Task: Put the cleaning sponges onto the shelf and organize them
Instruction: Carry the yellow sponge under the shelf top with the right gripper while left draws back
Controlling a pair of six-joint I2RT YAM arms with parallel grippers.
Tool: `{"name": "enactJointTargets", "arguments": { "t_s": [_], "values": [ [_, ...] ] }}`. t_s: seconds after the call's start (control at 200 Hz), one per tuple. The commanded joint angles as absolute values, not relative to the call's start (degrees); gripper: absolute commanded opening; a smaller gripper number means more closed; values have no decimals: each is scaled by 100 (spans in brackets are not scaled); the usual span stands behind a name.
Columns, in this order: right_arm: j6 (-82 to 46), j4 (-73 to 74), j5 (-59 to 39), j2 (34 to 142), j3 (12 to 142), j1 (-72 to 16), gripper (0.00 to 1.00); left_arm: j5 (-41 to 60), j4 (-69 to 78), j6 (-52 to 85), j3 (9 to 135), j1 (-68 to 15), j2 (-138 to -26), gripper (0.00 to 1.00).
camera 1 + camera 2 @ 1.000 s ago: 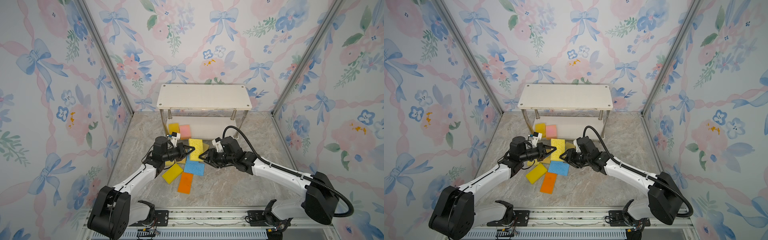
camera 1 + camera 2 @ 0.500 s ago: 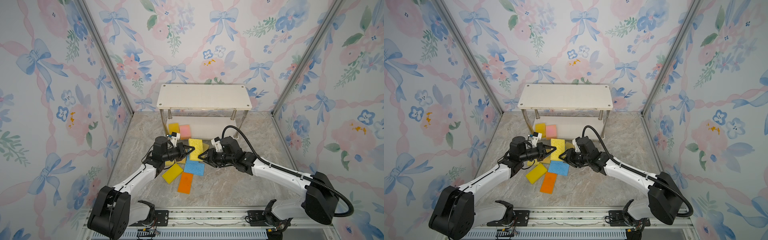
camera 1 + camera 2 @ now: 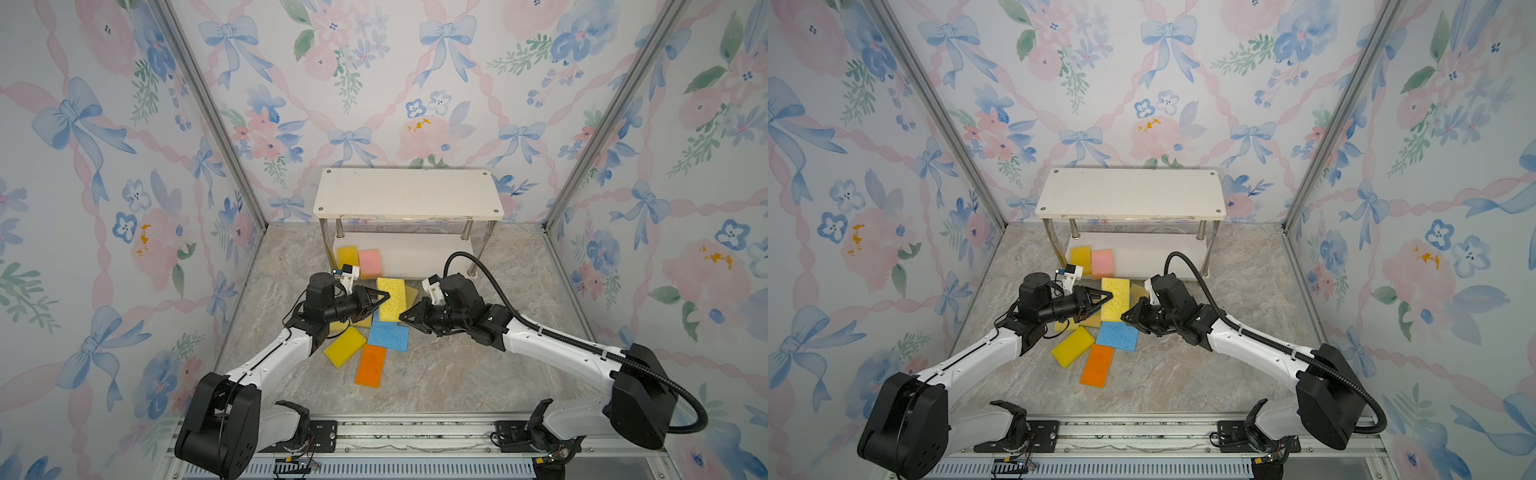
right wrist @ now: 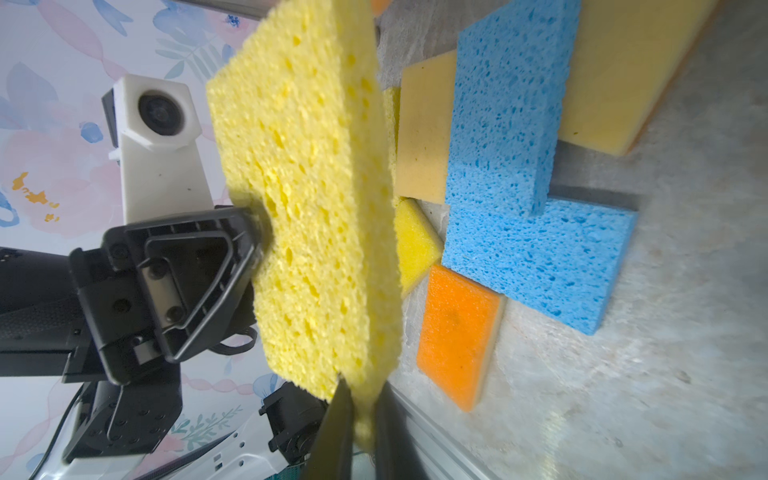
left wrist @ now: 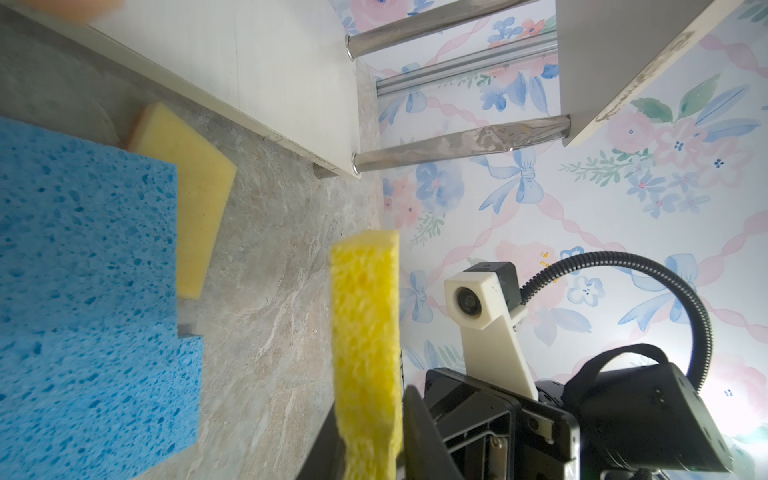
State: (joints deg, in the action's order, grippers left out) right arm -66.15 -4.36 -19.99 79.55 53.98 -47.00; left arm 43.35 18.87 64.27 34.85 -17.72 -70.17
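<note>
A porous yellow sponge [image 3: 390, 299] [image 3: 1115, 299] hangs above the floor between both arms. My right gripper [image 3: 402, 318] [image 4: 363, 395] is shut on its near right corner, squeezing the foam [image 4: 307, 208] thin. My left gripper [image 3: 384, 300] [image 5: 370, 415] stands open around the opposite edge; its jaws flank the unsqueezed sponge [image 5: 365, 332]. The white shelf [image 3: 409, 195] stands at the back. On its lower board lie a yellow sponge [image 3: 347, 255] and a pink one [image 3: 370, 262]. On the floor lie blue sponges [image 3: 388, 336], a yellow one [image 3: 344, 352], an orange one [image 3: 370, 365] and a tan one [image 3: 411, 296].
The loose sponges lie in a cluster under the two grippers, just in front of the shelf's left half. Metal posts [image 3: 467, 232] carry the top board. Floral walls close in the marble floor [image 3: 457, 374] on three sides.
My right gripper has closed on the yellow sponge's corner. The left gripper's jaws have eased apart from their tight pinch. Both arms have hardly moved.
</note>
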Motion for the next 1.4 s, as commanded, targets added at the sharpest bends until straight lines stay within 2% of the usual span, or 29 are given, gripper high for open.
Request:
{"name": "enactJointTargets", "arguments": {
  "t_s": [0.0,0.055,0.175,0.315,0.575,0.995,1.395],
  "values": [
    [-6428,-880,-1628,7729,5533,-4756,12,4169,1380,6110,3505,-1597,-6769,46],
    [-6369,-1056,-1457,7708,5577,-4703,12,3901,658,5692,3650,-1515,-6642,59],
    [-6048,-1409,-1087,7877,5883,-4522,12,2762,-1028,5094,3867,-1446,-6217,81],
    [-5611,-1564,-909,8346,6345,-4169,12,2058,-1873,4962,3810,-1450,-5674,90],
    [-4625,-1762,-678,9334,7313,-3754,12,1330,-2979,4575,3852,-1477,-4859,94],
    [-4239,-939,-348,10469,7706,-3683,12,1498,-3308,4516,3840,-1293,-4510,96],
    [-4236,-854,-368,11091,8268,-3491,12,1560,-3390,4441,3867,-1183,-4486,97]
  ]
}}
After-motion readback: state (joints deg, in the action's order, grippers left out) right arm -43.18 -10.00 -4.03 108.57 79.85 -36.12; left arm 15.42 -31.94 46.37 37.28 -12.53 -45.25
